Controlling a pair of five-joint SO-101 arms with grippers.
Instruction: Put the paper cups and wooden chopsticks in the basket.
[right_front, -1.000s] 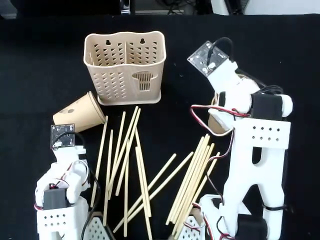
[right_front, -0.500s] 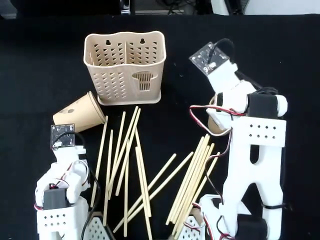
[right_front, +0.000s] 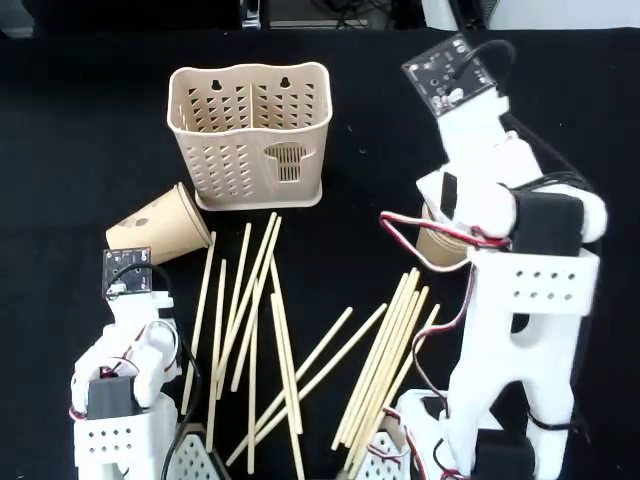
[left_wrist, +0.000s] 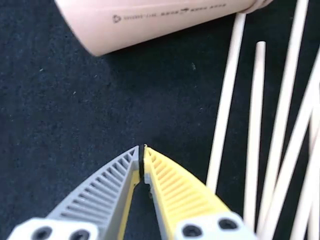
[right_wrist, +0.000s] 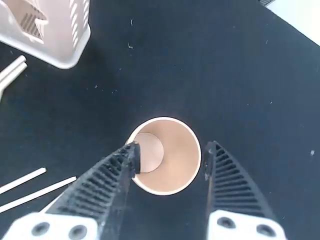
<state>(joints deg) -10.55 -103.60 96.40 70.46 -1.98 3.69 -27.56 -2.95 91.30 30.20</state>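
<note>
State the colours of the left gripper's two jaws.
On the left gripper, one jaw is grey and the other yellow; the left wrist view shows it best.

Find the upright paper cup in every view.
High view: upright paper cup right of centre, partly hidden behind the right arm.
Right wrist view: the cup, mouth up, straddled by the open right gripper.
Left wrist view: that is the other cup, lying on its side.
Shared landmark: the basket, also in the right wrist view.
</note>
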